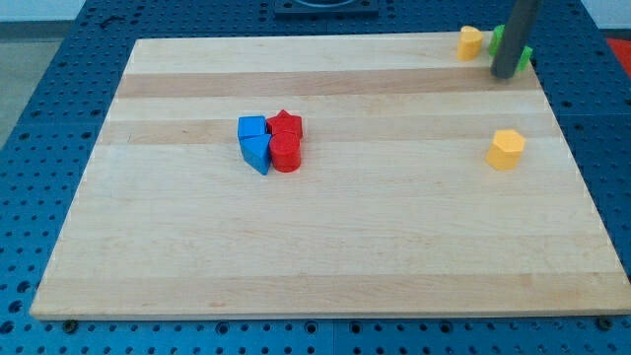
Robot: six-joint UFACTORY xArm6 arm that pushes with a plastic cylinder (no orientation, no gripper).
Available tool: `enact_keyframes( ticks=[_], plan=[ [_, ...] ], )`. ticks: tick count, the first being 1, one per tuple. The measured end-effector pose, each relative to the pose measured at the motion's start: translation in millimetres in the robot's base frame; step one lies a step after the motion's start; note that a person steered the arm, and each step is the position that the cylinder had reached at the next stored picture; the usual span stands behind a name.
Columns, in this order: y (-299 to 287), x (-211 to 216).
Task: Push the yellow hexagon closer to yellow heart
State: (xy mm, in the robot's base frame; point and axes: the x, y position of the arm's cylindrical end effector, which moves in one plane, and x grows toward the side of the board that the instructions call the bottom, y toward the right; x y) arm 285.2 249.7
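A yellow block that looks like the hexagon (506, 149) lies near the board's right edge, at mid-height. A smaller-looking yellow block, apparently the heart (470, 42), lies at the view's top right, well above the hexagon. My tip (505, 75) rests on the board just right of and slightly below the heart, far above the hexagon. The rod leans up to the view's top edge. It touches neither yellow block as far as I can tell.
A green block (525, 54) sits behind the rod at the top right corner, partly hidden. Left of centre is a tight cluster: blue square (252, 127), blue triangle (256, 154), red star (285, 123), red cylinder (286, 154). The wooden board (325, 256) lies on a blue perforated table.
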Motion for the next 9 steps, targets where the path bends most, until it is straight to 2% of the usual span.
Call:
enact_keyframes(
  ticks=[3, 4, 5, 6, 7, 8, 9],
  plan=[
    [55, 49],
    [75, 83],
    [80, 141],
    [53, 198],
    [-4, 206],
    [-31, 190],
    [-31, 162]
  ],
)
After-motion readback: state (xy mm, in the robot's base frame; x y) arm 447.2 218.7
